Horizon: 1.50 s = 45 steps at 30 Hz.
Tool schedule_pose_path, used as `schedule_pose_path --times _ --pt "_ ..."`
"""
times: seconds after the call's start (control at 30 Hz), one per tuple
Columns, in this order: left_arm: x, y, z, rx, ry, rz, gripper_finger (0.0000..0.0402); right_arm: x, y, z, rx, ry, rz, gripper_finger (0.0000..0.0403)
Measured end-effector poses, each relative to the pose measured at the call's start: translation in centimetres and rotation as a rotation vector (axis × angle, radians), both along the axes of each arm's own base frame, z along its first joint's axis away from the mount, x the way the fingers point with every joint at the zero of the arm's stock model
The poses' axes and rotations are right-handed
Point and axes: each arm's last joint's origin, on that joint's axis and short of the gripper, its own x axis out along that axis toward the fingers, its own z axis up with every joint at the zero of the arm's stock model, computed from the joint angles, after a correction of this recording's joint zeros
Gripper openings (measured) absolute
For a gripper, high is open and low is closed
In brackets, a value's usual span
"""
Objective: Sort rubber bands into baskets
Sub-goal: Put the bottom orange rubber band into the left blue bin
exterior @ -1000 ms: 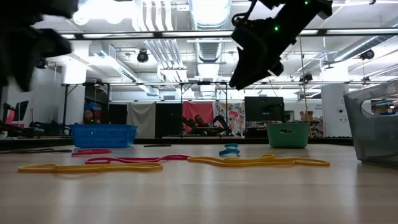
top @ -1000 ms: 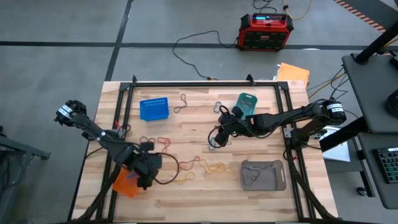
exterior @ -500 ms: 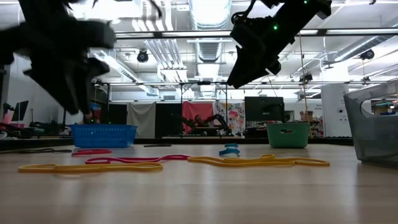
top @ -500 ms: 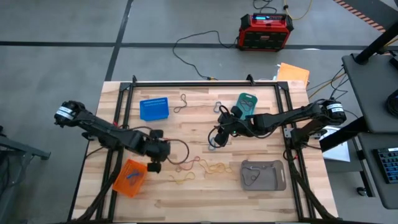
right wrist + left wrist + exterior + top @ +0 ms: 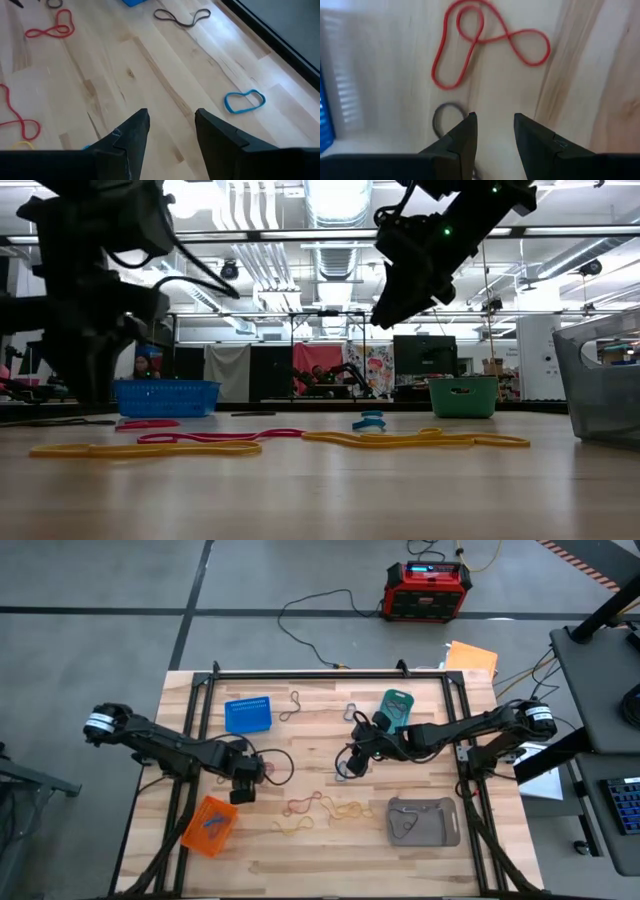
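Rubber bands lie loose on the wooden table: red ones point(image 5: 252, 768), yellow ones point(image 5: 343, 808), a red-brown one point(image 5: 299, 806), two blue ones point(image 5: 345, 773) and grey ones point(image 5: 292, 705). The baskets stand apart: blue point(image 5: 248, 714), teal point(image 5: 397, 705), orange point(image 5: 208, 825) and flat grey point(image 5: 423, 821). My left gripper point(image 5: 245, 782) is open and empty over a twisted red band point(image 5: 485, 40) and a grey band point(image 5: 445, 116). My right gripper point(image 5: 352, 755) is open and empty above the table's middle, near a blue band point(image 5: 244, 101).
A black frame point(image 5: 330, 675) runs along the table's far and side edges. A red-and-black box point(image 5: 428, 590) with black cables sits on the floor beyond. In the low view, yellow bands point(image 5: 140, 448) and a red band point(image 5: 215, 437) lie in front.
My left gripper has gone from over the orange basket toward the table's far edge and a little to the right, turning about, and now stands over the red bands. My right gripper has kept still.
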Motion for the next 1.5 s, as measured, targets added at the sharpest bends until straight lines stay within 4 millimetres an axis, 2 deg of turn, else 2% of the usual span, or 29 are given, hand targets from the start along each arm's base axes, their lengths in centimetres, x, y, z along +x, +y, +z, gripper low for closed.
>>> schedule_pose_path --times 0.3,0.7,1.5 --pt "0.9 0.9 0.9 -0.016 -0.044 0.080 0.0113 0.0 0.0 -0.1 0.000 0.000 0.000 0.0157" --pt "-0.2 3.1 -0.4 -0.041 0.021 0.243 0.0113 -0.2 0.0 -0.4 -0.003 0.013 0.002 0.0162" --pt "-0.7 3.3 -1.2 -0.045 0.030 0.290 0.0113 -0.2 0.0 -0.5 -0.013 0.018 0.002 0.0164"
